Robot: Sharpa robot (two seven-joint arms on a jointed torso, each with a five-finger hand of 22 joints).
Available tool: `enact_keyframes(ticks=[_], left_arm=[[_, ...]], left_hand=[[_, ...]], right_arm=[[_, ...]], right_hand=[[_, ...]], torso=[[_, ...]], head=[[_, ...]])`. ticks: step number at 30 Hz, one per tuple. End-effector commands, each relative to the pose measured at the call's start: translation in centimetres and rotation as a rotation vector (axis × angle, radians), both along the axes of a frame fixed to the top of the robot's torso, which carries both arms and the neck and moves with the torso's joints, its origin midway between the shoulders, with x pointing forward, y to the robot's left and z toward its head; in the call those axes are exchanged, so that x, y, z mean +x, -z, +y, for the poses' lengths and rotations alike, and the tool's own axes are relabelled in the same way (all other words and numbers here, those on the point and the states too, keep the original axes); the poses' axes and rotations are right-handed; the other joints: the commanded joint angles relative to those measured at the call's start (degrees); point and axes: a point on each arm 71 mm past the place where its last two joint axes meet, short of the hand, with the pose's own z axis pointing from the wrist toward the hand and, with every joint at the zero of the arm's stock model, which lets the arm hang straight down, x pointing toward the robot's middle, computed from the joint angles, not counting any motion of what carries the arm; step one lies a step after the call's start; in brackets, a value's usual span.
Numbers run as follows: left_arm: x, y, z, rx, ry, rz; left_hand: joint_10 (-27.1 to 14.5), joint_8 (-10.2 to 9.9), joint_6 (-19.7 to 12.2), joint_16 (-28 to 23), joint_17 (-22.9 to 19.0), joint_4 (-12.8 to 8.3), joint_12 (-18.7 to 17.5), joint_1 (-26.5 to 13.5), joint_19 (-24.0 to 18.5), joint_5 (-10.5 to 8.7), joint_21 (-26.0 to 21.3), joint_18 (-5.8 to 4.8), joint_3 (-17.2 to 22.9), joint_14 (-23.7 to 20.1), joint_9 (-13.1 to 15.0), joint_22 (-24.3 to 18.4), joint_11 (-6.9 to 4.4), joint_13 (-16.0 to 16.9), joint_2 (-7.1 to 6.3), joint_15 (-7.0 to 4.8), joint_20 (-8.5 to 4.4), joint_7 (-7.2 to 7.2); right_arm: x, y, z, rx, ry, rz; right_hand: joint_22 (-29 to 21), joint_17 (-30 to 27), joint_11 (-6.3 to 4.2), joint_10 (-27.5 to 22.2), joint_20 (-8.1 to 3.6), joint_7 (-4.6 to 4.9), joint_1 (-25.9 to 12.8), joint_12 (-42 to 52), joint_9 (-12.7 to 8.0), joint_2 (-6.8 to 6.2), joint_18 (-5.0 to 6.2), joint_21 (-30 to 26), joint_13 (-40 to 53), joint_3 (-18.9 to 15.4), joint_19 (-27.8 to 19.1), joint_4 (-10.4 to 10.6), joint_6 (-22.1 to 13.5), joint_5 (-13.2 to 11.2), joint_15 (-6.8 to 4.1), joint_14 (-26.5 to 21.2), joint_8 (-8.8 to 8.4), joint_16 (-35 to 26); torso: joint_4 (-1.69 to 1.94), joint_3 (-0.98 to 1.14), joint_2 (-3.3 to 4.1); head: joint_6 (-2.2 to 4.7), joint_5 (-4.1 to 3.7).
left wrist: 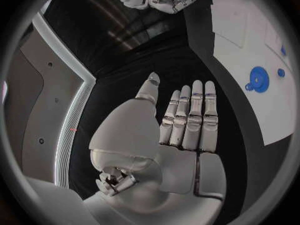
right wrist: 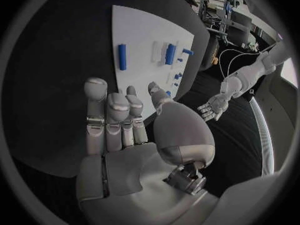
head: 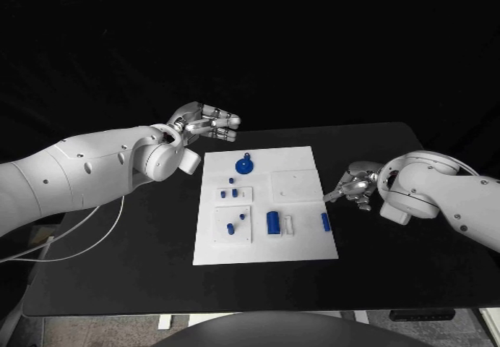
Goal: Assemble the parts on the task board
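The task board (head: 302, 246), a white plate, lies in the middle of the black table (head: 125, 282), its near edge well back from the table's near edge. On the near half of the board, a small raised white tile (head: 233, 237) toward the board's left edge carries a short blue peg (head: 230, 228) and another small blue peg (head: 243, 215) just beyond it. Near the middle of that half stands a larger blue cylinder (head: 273, 222) with a narrow white block (head: 289, 225) just beside it, and a slim blue bar (head: 325, 222) lies close to the board's right edge.

Off that right edge, over bare table, the right hand (head: 356, 186) hangs near the board without touching it; its fingers are loosely bent and apart, grasping nothing.

Farther back, a second small tile (head: 235, 193) holds a blue peg (head: 225, 193), with another tiny blue piece (head: 231, 180) just beyond it. A larger square white plate (head: 295, 185) sits toward the board's right edge. Near the far edge lies a round blue disc (head: 245, 166) with a small tab on its far side.

Beyond the board's far left corner the left hand (head: 209, 124) is raised above the table, fingers straight and side by side, thumb apart, released and holding nothing.
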Motion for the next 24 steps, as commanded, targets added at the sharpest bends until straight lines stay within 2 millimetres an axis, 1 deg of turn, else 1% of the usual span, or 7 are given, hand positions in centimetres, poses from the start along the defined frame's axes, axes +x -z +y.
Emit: enact_keyframes(ticks=[1,5,8,14,19,20,24], left_arm=[[0.0,-0.2,-0.1,-0.008,0.007,-0.018],[0.0,-0.2,-0.2,-0.008,0.008,-0.017],[-0.1,-0.2,-0.1,-0.008,0.008,-0.016],[-0.1,-0.2,-0.1,-0.008,0.010,-0.013],[-0.1,-0.2,-0.1,-0.008,0.011,-0.012],[-0.1,-0.2,-0.1,-0.008,0.011,-0.012],[-0.1,-0.2,-0.1,-0.008,0.012,-0.011]], left_hand=[[0.0,0.3,-0.3,-0.2,-0.1,0.2,0.0,-0.4,0.0,-0.10,0.3,0.23,0.0,-0.4,0.1,-0.1,0.15,0.1,0.09,0.04,0.15,-0.12],[0.0,0.3,-0.3,-0.2,-0.1,0.2,0.0,-0.4,0.0,-0.10,0.3,0.23,0.0,-0.4,0.1,-0.1,0.15,0.1,0.09,0.04,0.15,-0.12],[0.0,0.3,-0.2,-0.2,-0.1,0.1,0.0,-0.4,0.0,-0.17,0.3,0.20,-0.1,-0.3,0.1,-0.1,0.14,0.1,0.16,0.02,0.13,-0.14],[0.0,0.3,-0.2,-0.2,-0.1,0.1,0.0,-0.4,0.0,-0.17,0.3,0.20,-0.1,-0.3,0.1,-0.1,0.14,0.1,0.16,0.02,0.13,-0.14],[0.0,0.3,-0.3,-0.2,-0.1,0.2,0.0,-0.5,0.0,-0.20,0.3,0.20,-0.1,-0.4,0.1,-0.1,0.15,0.1,0.19,0.04,0.14,-0.13],[0.0,0.3,-0.3,-0.2,-0.1,0.2,0.0,-0.5,0.0,-0.20,0.3,0.20,-0.1,-0.4,0.1,-0.1,0.15,0.1,0.19,0.04,0.14,-0.13],[0.0,0.3,-0.3,-0.2,-0.1,0.2,0.0,-0.5,0.0,-0.20,0.3,0.20,-0.1,-0.4,0.1,-0.1,0.15,0.1,0.19,0.04,0.14,-0.13]], right_arm=[[-0.2,0.6,-0.9,-0.121,-0.014,0.047],[-0.4,1.2,-1.4,-0.165,-0.004,0.066],[-0.7,1.9,-1.5,-0.181,0.000,0.082],[-1.0,3.2,-1.3,-0.185,0.000,0.106],[-1.3,4.1,-0.7,-0.176,-0.006,0.120],[-1.3,4.2,-0.5,-0.174,-0.008,0.122],[-1.4,4.7,0.1,-0.166,-0.018,0.128]], right_hand=[[0.1,0.1,0.10,0.0,0.04,0.09,0.2,-0.2,-0.1,-0.48,0.45,0.1,-0.1,-0.2,2.3,0.2,-0.4,-0.7,0.06,0.0,-0.33,0.2],[0.3,0.2,0.21,-0.1,0.13,0.25,0.1,-0.2,-0.2,-1.12,0.51,0.2,-0.1,0.4,2.3,1.2,-0.8,-1.4,0.15,0.0,-0.33,0.4],[0.3,0.1,0.29,-0.2,0.21,0.34,-0.1,-0.4,-0.4,-2.26,0.56,0.0,-0.2,1.3,2.3,2.9,-1.3,-2.5,0.24,-0.1,-0.31,0.3],[0.4,0.1,0.43,-0.3,0.27,0.52,-0.4,-0.4,-0.7,-6.00,0.66,-0.2,-0.3,3.4,2.3,8.2,-2.2,-5.3,0.30,-0.1,-0.30,0.3],[0.3,0.2,0.44,-0.4,0.05,0.66,-0.9,-0.8,-1.4,-8.36,0.52,-0.6,-0.4,2.6,2.3,12.4,-3.0,-5.8,0.18,-0.1,-0.26,0.2],[0.2,0.3,0.47,-0.4,0.00,0.69,-0.2,-0.9,-1.7,-8.23,0.41,-0.8,-0.4,1.3,2.4,13.5,-3.1,-5.8,0.16,-0.1,-0.24,0.1],[0.3,0.5,0.46,-0.3,-0.01,0.71,-0.1,-0.9,-2.1,-7.81,0.42,-0.8,-0.3,-0.3,2.4,13.9,-3.1,-5.8,0.16,-0.1,-0.27,0.0]], torso=[[0.01,-0.02,-0.03],[0.16,-0.08,0.05],[0.13,-0.14,0.05],[0.22,-0.12,0.11],[0.24,-0.16,0.05],[0.20,-0.17,0.02],[0.19,-0.14,-0.01]], head=[[0.01,-0.41],[0.10,-0.70],[0.01,-0.62],[-0.41,-0.58],[-0.69,-0.48],[-0.75,-0.43],[-0.88,-0.24]])
